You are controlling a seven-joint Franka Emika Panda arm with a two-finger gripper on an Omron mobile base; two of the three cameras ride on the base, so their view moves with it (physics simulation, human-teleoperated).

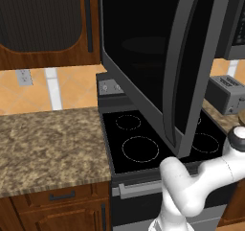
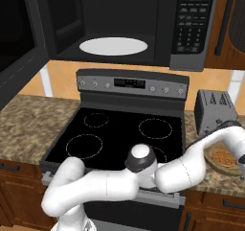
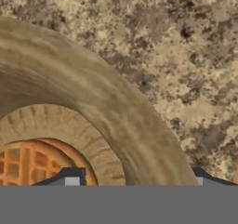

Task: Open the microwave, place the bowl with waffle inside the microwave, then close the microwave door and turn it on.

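- the microwave door (image 1: 158, 57) is swung wide open — in the left base view its dark glossy panel and long grey handle bar hang out over the stove (image 1: 143, 144), and in the right base view its edge shows at the far left.
- left of the stove, a speckled granite counter (image 1: 48, 144) runs over brown wooden drawers.
- the microwave (image 2: 119, 24) sits above the stove with its cavity exposed; a white round turntable plate (image 2: 113, 46) lies on the cavity floor and the button panel is on its right side.
- the black glass stove top has four ring burners and a grey control strip at the back.
- right of the stove stands a small grey toaster (image 2: 214, 111) on the counter.
- just in front of the toaster, near the counter's front edge, sits the bowl with waffle (image 2: 224, 161) (tan wood, orange gridded waffle inside) — partly covered by the white arm reaching over it.
- the gripper (image 3: 135, 180) is low over the bowl: in the hand view one dark fingertip sits over the inside of the bowl by the waffle, the other outside the wall, so the rim lies between them.
- the jaws stand apart on either side of the bowl wall; whether they press on it i cannot tell.
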